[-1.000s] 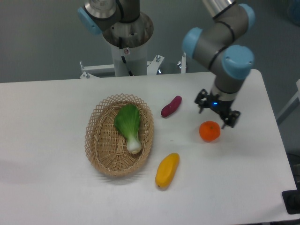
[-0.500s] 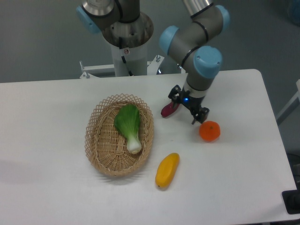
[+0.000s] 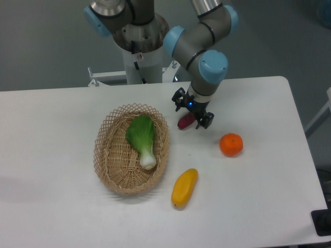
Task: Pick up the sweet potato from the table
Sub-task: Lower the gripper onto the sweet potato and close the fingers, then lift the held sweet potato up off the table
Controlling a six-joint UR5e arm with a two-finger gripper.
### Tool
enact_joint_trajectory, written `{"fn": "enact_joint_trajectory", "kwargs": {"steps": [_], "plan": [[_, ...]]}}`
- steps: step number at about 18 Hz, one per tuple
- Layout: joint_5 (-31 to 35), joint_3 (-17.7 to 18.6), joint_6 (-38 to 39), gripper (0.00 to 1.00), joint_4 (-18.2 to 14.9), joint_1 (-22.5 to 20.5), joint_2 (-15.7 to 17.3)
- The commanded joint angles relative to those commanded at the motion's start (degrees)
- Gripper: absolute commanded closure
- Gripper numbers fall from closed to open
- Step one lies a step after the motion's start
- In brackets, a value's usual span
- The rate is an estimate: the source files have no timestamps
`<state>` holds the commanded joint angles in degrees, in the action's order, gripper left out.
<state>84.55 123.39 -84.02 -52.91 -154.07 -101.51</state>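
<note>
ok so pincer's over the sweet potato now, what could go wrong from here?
1. The pincer hides only the upper end of the sweet potato; most of it shows, so a descent may catch just the tapered tip and slip off.
2. The basket rim lies close to the left; a nudged sweet potato could roll against it.
3. The fingers are open wide enough, so their width is not a worry.
</note>
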Motion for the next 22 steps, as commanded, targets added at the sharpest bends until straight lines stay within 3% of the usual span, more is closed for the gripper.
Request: {"fn": "enact_joint_trajectory", "kwargs": {"steps": [3,6,8,10,12,16,22], "plan": [[0.09,0.18,-0.18,0.00,0.87,0.09,-0.35],[0.18,0.71,-0.26,0.17,2.37,0.09,-0.53],[0.26,0.79,-0.18,0.39,2.46,0.17,-0.44],[0.44,0.79,-0.09,0.73,2.37,0.09,-0.27],[0.53,0.44,-0.26,0.98,2.29,0.09,-0.09],[0.61,-0.69,-0.09,1.00,2.11,-0.17,0.09],[0.97,-7.54,0.00,1.00,-0.96,-0.61,0.17]]}}
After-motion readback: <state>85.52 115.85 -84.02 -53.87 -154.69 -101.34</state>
